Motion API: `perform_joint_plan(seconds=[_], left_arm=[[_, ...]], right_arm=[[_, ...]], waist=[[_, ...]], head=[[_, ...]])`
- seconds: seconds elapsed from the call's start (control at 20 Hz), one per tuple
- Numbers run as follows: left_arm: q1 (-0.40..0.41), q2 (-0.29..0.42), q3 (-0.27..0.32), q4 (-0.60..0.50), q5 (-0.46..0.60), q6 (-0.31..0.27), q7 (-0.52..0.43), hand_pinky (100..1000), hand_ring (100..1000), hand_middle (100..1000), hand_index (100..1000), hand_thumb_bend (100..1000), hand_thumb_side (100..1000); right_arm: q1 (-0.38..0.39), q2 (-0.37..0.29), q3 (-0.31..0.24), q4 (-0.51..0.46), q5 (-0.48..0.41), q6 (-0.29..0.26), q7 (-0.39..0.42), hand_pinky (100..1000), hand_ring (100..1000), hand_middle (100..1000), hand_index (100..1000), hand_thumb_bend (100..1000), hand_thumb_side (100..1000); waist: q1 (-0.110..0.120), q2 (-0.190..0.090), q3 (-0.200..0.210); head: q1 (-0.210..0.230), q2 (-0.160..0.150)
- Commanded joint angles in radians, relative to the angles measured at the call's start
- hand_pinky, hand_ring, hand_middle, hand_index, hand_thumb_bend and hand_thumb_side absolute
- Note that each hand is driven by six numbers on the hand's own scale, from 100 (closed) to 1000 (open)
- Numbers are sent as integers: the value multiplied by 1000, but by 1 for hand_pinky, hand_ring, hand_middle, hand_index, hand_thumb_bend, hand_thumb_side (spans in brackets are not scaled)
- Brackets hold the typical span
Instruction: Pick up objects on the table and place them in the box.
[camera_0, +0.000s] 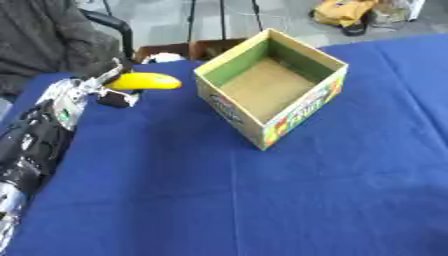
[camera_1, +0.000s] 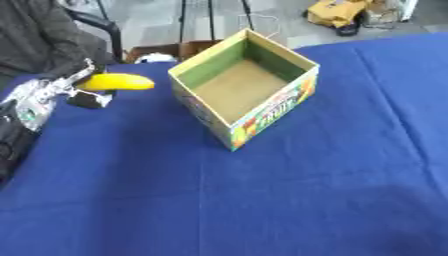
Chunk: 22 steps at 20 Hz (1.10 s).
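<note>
The robot's left hand (camera_0: 96, 87) shows at about ten o'clock in the picture; its arm comes up from the bottom left corner, black and silver; the fingers are curled round one end of a yellow banana (camera_0: 144, 81), so the hand is holding it; the banana sticks out to the right, toward three o'clock, with its free end pointing at the box; it is hard to tell if the banana is lifted off the cloth or just above it. The right hand does not show in either view.

There is one banana; there is one box (camera_0: 232, 107); there is one hand to see.

The box is made of card, open at the top, with green inside walls and a brown floor; it sits just past the middle at about one o'clock, turned so a corner points down at six o'clock; bright colours and letters show on its outer sides; the inside looks bare. The box stands on a table with a blue cloth (camera_0: 262, 200); the banana is near the box but not touching it.
</note>
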Motion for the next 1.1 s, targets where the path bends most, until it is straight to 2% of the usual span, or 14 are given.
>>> perform_joint_plan(seconds=[0.05,0.5,0.75,1.1], left_arm=[[-28,51,-5,-36,30,-1,-15,681,548,451,543,100,183],[-96,21,-23,-62,32,-3,-42,683,550,453,544,100,179],[-130,-8,-34,-68,12,-10,-51,684,553,457,549,100,186],[-161,-52,-42,-66,-17,-20,-40,685,555,458,549,100,196]], right_arm=[[-3,-11,-9,-8,-7,-2,0,576,707,681,724,100,880],[-1,-12,-2,-3,-12,0,7,576,708,681,724,100,878],[-10,-12,4,-4,-16,1,14,576,708,681,724,100,878],[-20,-8,6,-5,-14,2,17,576,707,681,724,100,881]], waist=[[-8,-27,1],[-7,-51,-33],[-1,-53,-75],[17,-42,-146]], head=[[1,0],[14,-1],[30,-12],[43,-26]])
